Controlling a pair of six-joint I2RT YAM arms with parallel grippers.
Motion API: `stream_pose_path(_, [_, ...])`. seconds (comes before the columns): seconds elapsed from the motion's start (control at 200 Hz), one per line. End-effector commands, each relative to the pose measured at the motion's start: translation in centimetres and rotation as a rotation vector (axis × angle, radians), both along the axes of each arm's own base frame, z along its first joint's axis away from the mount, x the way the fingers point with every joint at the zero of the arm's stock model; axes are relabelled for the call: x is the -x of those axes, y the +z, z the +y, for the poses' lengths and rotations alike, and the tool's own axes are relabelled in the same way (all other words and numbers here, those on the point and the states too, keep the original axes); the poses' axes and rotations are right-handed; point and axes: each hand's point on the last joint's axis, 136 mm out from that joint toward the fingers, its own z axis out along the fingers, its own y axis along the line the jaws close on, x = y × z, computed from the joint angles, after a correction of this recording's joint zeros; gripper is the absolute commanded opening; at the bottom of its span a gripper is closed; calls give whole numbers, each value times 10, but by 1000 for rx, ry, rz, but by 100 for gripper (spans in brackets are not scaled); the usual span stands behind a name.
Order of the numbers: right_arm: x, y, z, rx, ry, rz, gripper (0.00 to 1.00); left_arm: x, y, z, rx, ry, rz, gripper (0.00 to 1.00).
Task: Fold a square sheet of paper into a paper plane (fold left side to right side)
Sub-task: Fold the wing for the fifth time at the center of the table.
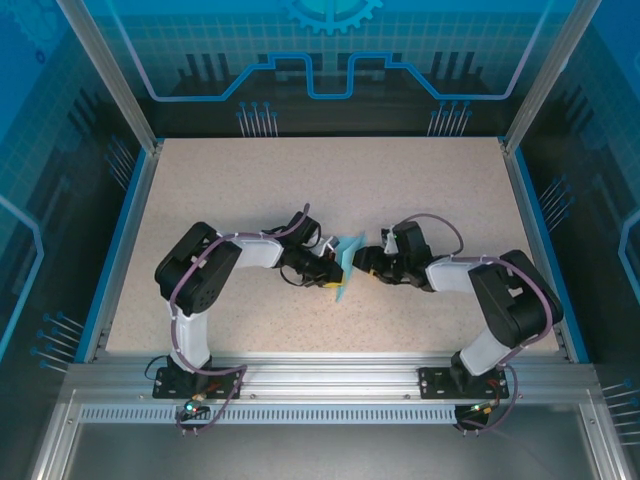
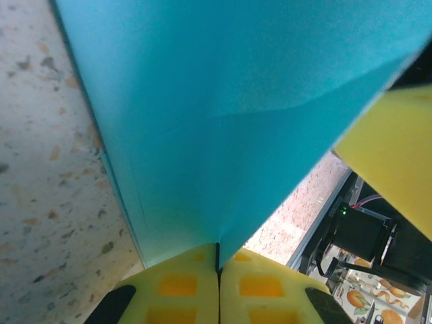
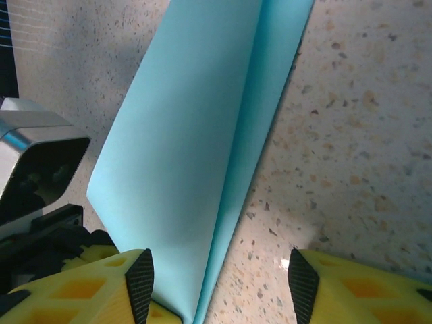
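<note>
At table centre, between the two wrists: sheet of paper (image 1: 348,258), light blue, held up off the speckled tabletop (image 1: 300,180) and standing on edge, not lying flat.

Left wrist view: the sheet (image 2: 229,115) rises from the fingertips as a broad blue panel with a faint crease running across it. Its lower point is nipped in the left gripper (image 2: 217,260), whose yellow pads are pressed together on the paper with no gap visible.

Right wrist view: the sheet (image 3: 182,155) shows as folded, two layers meeting along a long edge. The right gripper (image 3: 219,263) has its fingers spread wide. The paper sits between them, up against the left-hand finger (image 3: 101,287); the other finger (image 3: 364,287) is well apart from it, over bare table.

Overhead: left gripper (image 1: 329,274) and right gripper (image 1: 366,262) face each other, paper between, both arms bent inward.
</note>
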Motion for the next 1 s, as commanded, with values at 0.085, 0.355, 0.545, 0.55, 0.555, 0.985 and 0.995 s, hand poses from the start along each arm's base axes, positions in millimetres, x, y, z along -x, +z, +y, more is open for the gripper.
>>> stream_pose_path(0.085, [-15, 2, 17, -2, 5, -38, 54, 3, -6, 4, 30, 20, 49, 7])
stream_pose_path(0.355, [-21, -6, 25, 15, -4, -6, 50, 2, -4, 4, 47, 30, 50, 7])
stream_pose_path(0.545, [-23, -11, 25, 34, -19, 13, 48, -1, 1, 2, 65, 50, 54, 7])
stream_pose_path(0.55, [-23, -11, 25, 36, -20, 15, 48, -1, 1, 2, 66, 50, 54, 7])
stream_pose_path(0.555, [-23, -11, 25, 35, -20, 16, 48, -1, 1, 2, 66, 50, 54, 7])
stream_pose_path(0.985, [-20, -23, 25, 53, -26, 73, 47, -4, 3, -2, 94, 84, 86, 6])
stream_pose_path(0.995, [-20, -23, 25, 52, -25, 74, 47, -4, 3, -2, 94, 83, 86, 6])
